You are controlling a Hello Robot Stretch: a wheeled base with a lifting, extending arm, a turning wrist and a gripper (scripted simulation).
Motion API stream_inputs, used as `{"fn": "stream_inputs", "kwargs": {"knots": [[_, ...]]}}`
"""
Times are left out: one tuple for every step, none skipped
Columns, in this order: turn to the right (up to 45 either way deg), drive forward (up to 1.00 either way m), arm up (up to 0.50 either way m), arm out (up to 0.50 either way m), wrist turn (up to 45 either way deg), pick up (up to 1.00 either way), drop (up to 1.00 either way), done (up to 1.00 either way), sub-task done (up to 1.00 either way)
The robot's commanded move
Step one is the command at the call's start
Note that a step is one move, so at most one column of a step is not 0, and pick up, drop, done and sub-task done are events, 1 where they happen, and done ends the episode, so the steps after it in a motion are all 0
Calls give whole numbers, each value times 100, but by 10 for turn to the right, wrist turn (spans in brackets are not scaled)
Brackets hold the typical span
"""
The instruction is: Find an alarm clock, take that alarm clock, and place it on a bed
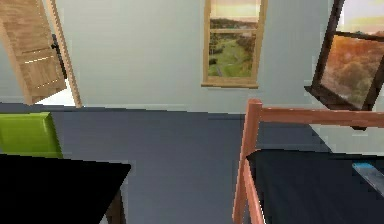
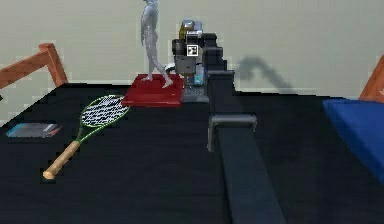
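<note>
Fwd view: bed (image 1: 300,185) w/ wooden frame at bottom right, green chair (image 1: 28,135) at left.
Arm side view: fingers (image 2: 186,78) by red box (image 2: 155,92) w/ statue (image 2: 150,40) at bed's far edge; can't tell if grasping anything. Tennis racket (image 2: 95,120) toward bed's left edge.

Bed frame (image 1: 310,114) looks like reddish wood, its cover (image 2: 150,180) matt dark cloth. Statue (image 2: 150,40) is smooth grey, kinda stone-like.
</note>
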Motion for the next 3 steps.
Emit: {"fn": "stream_inputs", "kwargs": {"knots": [[0, 0, -32, 0, 0, 0, 0, 0, 0], [0, 0, 0, 0, 0, 0, 100, 0, 0], [0, 0, 2, 0, 0, 0, 0, 0, 0]]}}
